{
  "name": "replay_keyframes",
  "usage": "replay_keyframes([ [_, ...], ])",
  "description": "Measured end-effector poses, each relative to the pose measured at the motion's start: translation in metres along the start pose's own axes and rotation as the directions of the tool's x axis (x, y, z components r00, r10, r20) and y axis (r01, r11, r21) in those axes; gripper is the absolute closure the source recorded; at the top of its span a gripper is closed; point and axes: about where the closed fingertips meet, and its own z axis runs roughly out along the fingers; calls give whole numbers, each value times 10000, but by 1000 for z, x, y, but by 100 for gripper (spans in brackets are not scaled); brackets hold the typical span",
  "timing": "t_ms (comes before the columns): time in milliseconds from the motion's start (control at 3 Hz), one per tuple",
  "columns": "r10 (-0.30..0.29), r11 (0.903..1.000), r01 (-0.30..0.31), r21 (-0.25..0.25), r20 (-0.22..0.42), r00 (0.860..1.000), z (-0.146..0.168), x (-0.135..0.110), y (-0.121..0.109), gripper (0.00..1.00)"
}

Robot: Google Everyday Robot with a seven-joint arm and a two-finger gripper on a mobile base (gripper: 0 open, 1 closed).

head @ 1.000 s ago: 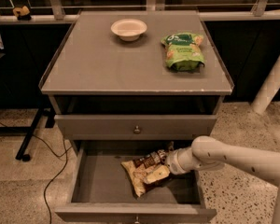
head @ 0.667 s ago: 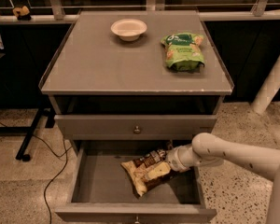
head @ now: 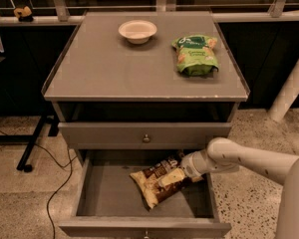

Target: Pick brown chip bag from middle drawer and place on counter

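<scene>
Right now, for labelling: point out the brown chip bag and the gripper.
brown chip bag (head: 153, 184), camera view, its dark middle.
gripper (head: 179, 173), camera view, its tip, at the bag inside the middle drawer (head: 104, 195).

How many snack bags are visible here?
2: the green snack bag on the counter; the brown chip bag in the middle drawer, end effector at its right end.

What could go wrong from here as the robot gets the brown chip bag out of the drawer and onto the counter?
The gripper meets the brown chip bag at its right end inside the middle drawer, so the bag may dangle or slip when lifted. The closed drawer front sits just above, so a straight lift could snag there. On the counter, the green snack bag and bowl limit placing spots.
</scene>
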Motion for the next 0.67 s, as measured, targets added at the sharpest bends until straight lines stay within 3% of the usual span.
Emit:
replay_keyframes([
  [667, 275, 9975, -301, -633, -410, 9988, 38, 11, 1, 0],
])
